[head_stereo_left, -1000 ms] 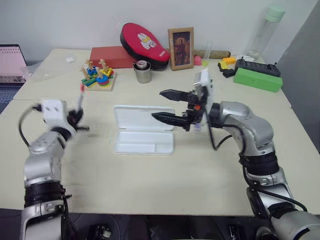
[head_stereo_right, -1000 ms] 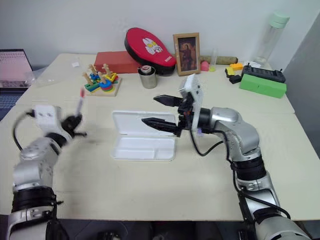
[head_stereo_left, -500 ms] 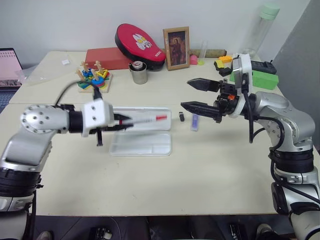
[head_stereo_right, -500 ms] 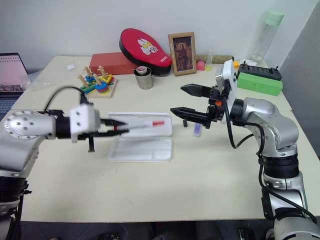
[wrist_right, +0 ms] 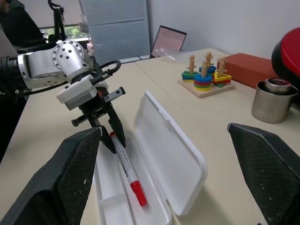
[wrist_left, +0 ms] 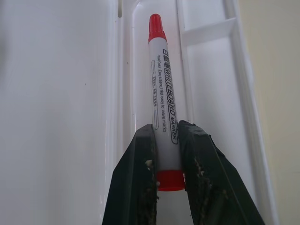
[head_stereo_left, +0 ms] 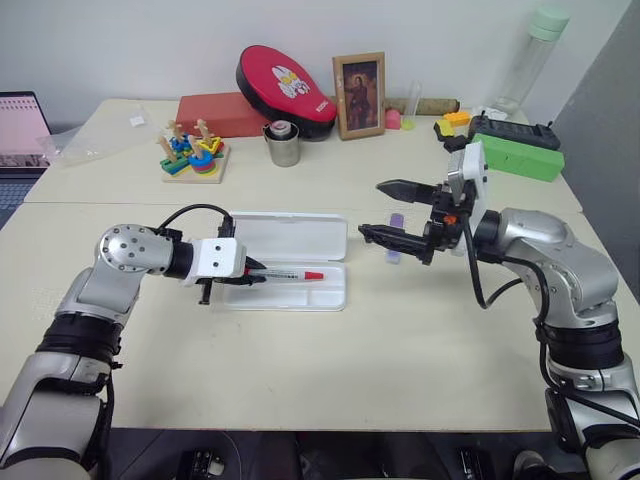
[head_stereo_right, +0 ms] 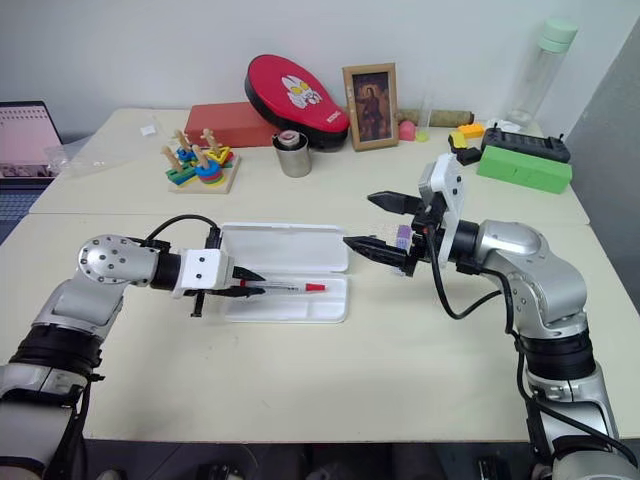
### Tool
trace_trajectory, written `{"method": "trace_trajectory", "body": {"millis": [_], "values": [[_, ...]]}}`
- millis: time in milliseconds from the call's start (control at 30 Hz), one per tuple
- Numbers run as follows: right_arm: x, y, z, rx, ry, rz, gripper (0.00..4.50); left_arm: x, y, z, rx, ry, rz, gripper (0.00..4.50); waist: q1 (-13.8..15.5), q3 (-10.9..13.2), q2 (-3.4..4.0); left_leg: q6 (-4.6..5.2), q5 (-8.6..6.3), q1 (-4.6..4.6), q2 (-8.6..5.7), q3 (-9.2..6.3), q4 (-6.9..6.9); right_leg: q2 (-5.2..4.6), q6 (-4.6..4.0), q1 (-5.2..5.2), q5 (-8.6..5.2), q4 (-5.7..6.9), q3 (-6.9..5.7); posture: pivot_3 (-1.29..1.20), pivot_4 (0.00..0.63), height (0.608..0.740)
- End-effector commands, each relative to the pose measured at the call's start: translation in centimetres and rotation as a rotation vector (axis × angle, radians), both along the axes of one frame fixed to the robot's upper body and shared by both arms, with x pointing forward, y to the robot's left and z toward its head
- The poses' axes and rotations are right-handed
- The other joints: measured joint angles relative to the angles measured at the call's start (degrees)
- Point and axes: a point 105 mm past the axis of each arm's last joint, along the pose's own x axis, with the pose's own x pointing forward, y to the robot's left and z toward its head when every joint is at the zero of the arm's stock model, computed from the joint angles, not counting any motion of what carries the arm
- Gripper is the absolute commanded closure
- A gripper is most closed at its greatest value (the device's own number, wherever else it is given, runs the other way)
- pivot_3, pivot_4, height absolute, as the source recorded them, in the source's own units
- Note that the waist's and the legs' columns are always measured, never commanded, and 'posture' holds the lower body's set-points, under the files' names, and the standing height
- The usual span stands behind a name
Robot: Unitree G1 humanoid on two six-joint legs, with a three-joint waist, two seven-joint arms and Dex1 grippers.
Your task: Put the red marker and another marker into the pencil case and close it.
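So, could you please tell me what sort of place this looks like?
Probably an office or lab desk: a laptop at the table's edge, a framed picture by the wall, and a perforated partition behind.

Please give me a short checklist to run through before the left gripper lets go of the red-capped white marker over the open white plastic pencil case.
1. Hinged lid of the white translucent plastic pencil case folded open and clear of the tray: ok.
2. Slim white-barrelled red marker lined up along the tray's long compartment: ok.
3. Left gripper shut on the marker near its rear red end: ok.
4. Marker resting on the tray floor, not hanging above it: cannot tell.
5. Right gripper open and off to the side of the case: ok.
6. Short lilac highlighter on the table by the right gripper, not yet in the case: not ok.
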Motion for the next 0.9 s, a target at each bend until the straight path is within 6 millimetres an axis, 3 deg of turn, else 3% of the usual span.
{"method": "trace_trajectory", "body": {"millis": [33, 133, 333, 467, 567, 733, 800, 900], "values": [[-0.5, 0.0, 0.7, -0.004, -0.051, -0.016, 0.0, 0.2, -0.5, 1.0, -0.005, -0.028, -0.026, 3.27, -0.01, 0.0, 0.0, 0.0, 0.0, 0.0, 0.0, 0.0, 0.0, 0.0, 0.0, 0.0, 0.0, 0.0, 0.0, 0.0, 0.15, 0.74], [0.8, -0.3, -0.1, -0.027, -0.027, -0.114, 0.0, 0.2, -0.6, 0.9, -0.02, -0.013, -0.017, 2.83, -0.08, 0.0, 0.0, 0.0, 0.0, 0.0, 0.0, -0.01, 0.0, 0.0, 0.0, 0.0, 0.0, 0.02, -0.01, 0.0, 0.15, 0.74], [4.1, -1.9, -2.3, -0.036, 0.108, -0.428, 0.0, -0.4, -1.5, 1.8, -0.111, 0.01, -0.006, 1.48, -0.07, 0.0, 0.0, 0.0, 0.0, 0.01, 0.0, -0.01, 0.01, 0.0, 0.0, 0.0, 0.0, 0.04, 0.0, 0.0, 0.15, 0.74], [5.3, -2.5, -6.1, -0.064, 0.247, -0.743, 0.0, -1.2, -5.2, 5.6, -0.486, 0.071, -0.002, 0.62, -0.07, -0.01, -0.02, 0.0, 0.0, 0.01, 0.0, -0.04, 0.0, 0.0, -0.01, 0.01, 0.0, 0.08, -0.01, 0.0, 0.15, 0.74], [5.4, -2.0, -8.1, -0.067, 0.302, -0.853, 0.0, -1.3, -7.0, 7.2, -0.654, 0.081, 0.018, 0.05, 0.11, -0.02, -0.03, 0.0, 0.01, -0.01, -0.01, -0.1, 0.02, 0.0, -0.01, 0.02, 0.0, 0.11, -0.07, 0.0, 0.15, 0.74], [5.7, -2.0, -11.4, -0.121, 0.368, -1.023, 0.0, -1.3, -9.3, 7.8, -0.807, 0.098, 0.056, 0.05, -0.12, -0.03, -0.02, 0.0, 0.01, 0.04, -0.02, -0.09, 0.07, 0.0, 0.0, 0.04, 0.01, 0.17, -0.04, 0.0, 0.15, 0.74], [5.7, -1.7, -13.2, -0.186, 0.374, -1.041, 0.0, -1.2, -10.3, 8.1, -0.862, 0.101, 0.065, 0.05, -0.06, -0.04, -0.04, 0.0, 0.01, 0.07, -0.01, -0.09, 0.06, 0.0, 0.0, 0.07, 0.01, 0.17, -0.04, 0.0, 0.15, 0.74], [5.7, -1.2, -14.2, -0.21, 0.391, -1.025, 0.0, -1.0, -10.9, 8.4, -0.883, 0.096, 0.074, 0.05, -0.27, -0.08, -0.06, 0.0, 0.01, 0.08, -0.02, -0.09, 0.08, 0.0, 0.0, 0.09, 0.01, 0.15, -0.03, 0.0, 0.15, 0.74]]}}
